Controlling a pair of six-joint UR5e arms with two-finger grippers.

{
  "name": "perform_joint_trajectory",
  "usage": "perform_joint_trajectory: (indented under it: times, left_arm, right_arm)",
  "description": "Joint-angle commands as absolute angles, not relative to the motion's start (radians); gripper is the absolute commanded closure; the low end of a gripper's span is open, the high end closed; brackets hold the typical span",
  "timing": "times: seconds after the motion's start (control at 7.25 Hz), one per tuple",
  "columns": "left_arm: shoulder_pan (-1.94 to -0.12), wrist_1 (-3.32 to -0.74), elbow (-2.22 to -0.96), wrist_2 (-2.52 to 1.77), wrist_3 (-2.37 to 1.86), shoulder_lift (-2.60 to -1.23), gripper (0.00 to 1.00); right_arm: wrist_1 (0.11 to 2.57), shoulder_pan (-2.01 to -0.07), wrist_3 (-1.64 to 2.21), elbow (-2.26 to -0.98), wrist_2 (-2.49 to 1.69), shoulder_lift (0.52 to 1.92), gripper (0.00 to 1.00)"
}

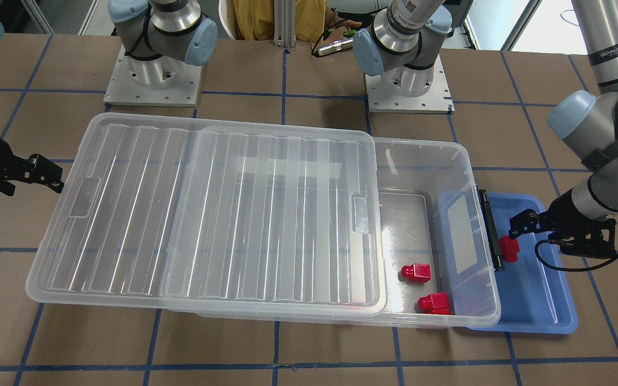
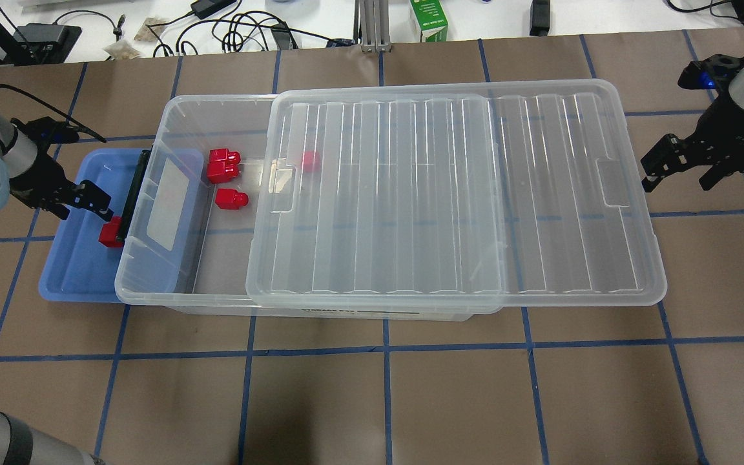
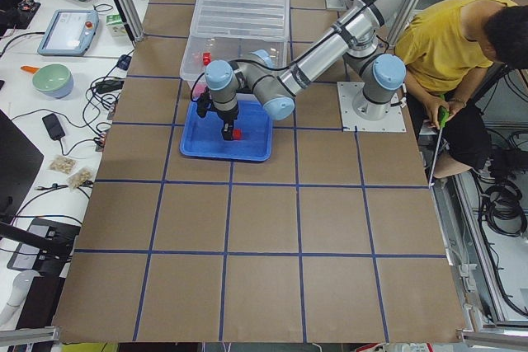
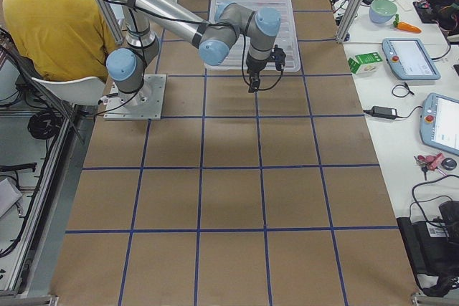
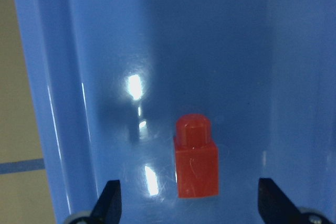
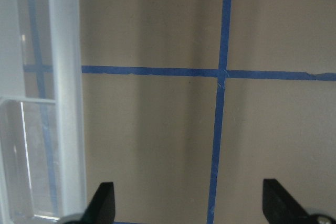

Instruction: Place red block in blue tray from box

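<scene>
A red block (image 5: 196,158) lies flat on the floor of the blue tray (image 5: 236,51), free of the fingers. It also shows in the overhead view (image 2: 112,234) and the front view (image 1: 509,248). My left gripper (image 5: 190,205) is open just above it, its fingers wide on either side; it shows over the tray (image 2: 75,271) in the overhead view (image 2: 81,203). The clear box (image 2: 152,294) has its lid (image 2: 449,194) slid toward my right, so its left end is uncovered. At least three more red blocks (image 1: 415,272) (image 1: 434,303) lie inside. My right gripper (image 6: 190,200) is open and empty over bare table beside the lid's end.
The box's black latch (image 2: 132,200) and end wall overhang the tray's inner edge, right next to the red block. A seated operator (image 3: 445,47) is by the robot's bases. Cables and a green carton (image 2: 428,19) lie beyond the table's far edge.
</scene>
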State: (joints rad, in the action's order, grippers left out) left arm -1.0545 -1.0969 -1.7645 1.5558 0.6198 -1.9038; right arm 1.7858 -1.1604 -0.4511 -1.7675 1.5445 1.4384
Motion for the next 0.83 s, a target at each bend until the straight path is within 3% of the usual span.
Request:
perform_joint_trajectory:
  times: [0.0, 0.28, 0.69]
  left_arm:
    - [-1.101, -1.278, -1.698, 1.542, 0.576, -1.785, 0.05]
    - [-1.207, -1.441, -1.617, 1.555, 0.452, -1.697, 0.04]
    - [-1.461, -1.463, -1.611, 1.595, 0.15, -1.609, 0.0]
  right_arm:
    - [1.787, -1.19, -0.445, -1.77, 1.545, 1.436, 0.0]
    - [1.786, -1.207, -0.437, -1.77, 1.543, 1.436, 0.0]
    - [1.804, -1.302, -0.344, -1.769, 1.545, 1.419, 0.0]
